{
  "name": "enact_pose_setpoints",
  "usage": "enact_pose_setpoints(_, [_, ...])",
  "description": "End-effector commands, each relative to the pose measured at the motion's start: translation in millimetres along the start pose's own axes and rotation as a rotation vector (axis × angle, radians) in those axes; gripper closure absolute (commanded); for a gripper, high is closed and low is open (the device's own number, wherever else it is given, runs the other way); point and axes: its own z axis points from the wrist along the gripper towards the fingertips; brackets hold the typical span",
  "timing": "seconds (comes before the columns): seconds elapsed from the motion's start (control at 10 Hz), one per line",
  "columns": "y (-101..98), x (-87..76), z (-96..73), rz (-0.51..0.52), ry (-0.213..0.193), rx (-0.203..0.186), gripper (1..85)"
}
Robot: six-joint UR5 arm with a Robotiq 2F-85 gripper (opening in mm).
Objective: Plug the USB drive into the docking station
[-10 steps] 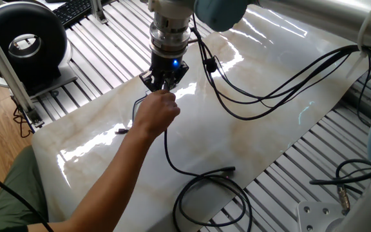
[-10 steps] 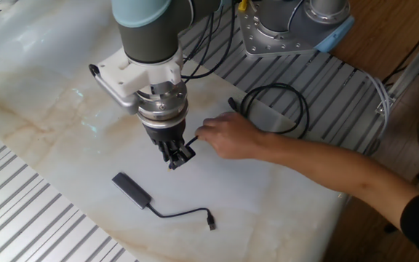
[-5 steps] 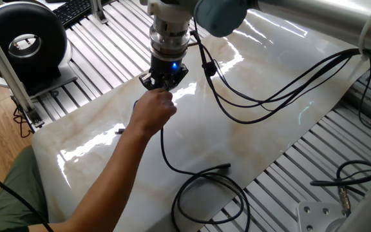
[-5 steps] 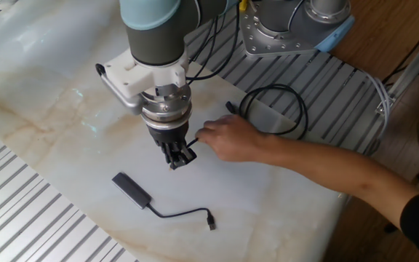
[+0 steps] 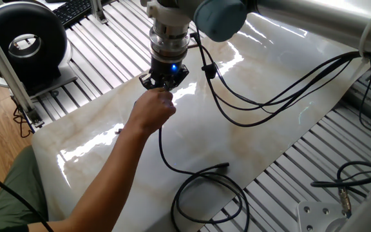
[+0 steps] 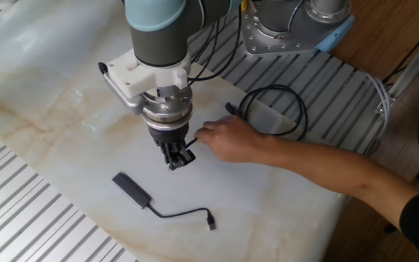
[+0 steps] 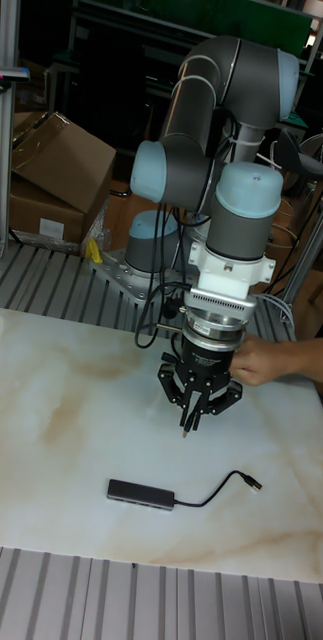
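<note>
The docking station (image 7: 140,492) lies flat on the marble table (image 7: 41,400), nearest the tall fixed camera, its short black tail (image 7: 221,487) curling off to one side; it sits free and well apart from the arm, seemingly waiting as the socket to be approached. Just beyond it the gripper (image 7: 192,415) hangs above the table with its fingers drawn together around the USB drive (image 7: 185,425), which slants down toward the tall fixed camera, a pose suited to a carry before lining up with the port. Behind the gripper a person's hand (image 6: 228,137) touches the cable right at the fingers, probably seating the drive in the grip. Farther back, the long cable's loop (image 6: 273,109) rests at the table edge. Against the earlier frames, the arm has drifted slightly downward, while the hand has stayed at the gripper.
</note>
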Motion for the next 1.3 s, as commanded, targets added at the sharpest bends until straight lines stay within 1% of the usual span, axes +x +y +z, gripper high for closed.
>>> enact_pose_setpoints(0.0, [0.3, 6.9, 1.7, 0.03, 0.02, -0.005, 62.0])
enact_pose_setpoints(0.2, [1.2, 6.7, 3.9, 0.034, 0.013, -0.006, 62.0])
enact_pose_setpoints(0.3, [-0.4, 4.7, 5.0, 0.042, 0.008, 0.001, 70.0])
enact_pose_setpoints(0.4, [-1.0, 3.0, 6.1, 0.056, 0.002, 0.004, 73.7])
enact_pose_setpoints(0.5, [-1.9, 3.0, 6.4, 0.054, 0.001, 0.008, 73.7])
enact_pose_setpoints(0.6, [1.6, 2.3, 7.3, 0.06, 0.0, -0.005, 73.7])
enact_pose_setpoints(0.7, [-1.4, 1.0, 8.6, 0.06, -0.004, 0.007, 77.0])
enact_pose_setpoints(0.8, [-8.1, 1.5, 9.7, 0.071, 0.001, 0.033, 84.3])
enact_pose_setpoints(1.0, [-10.0, -0.9, 8.6, 0.06, 0.004, 0.032, 84.3])
enact_pose_setpoints(1.1, [-13.2, 3.8, 5.4, 0.05, 0.041, 0.036, 84.3])
enact_pose_setpoints(1.2, [-26.8, 2.8, 0.2, 0.008, 0.067, 0.072, 84.3])
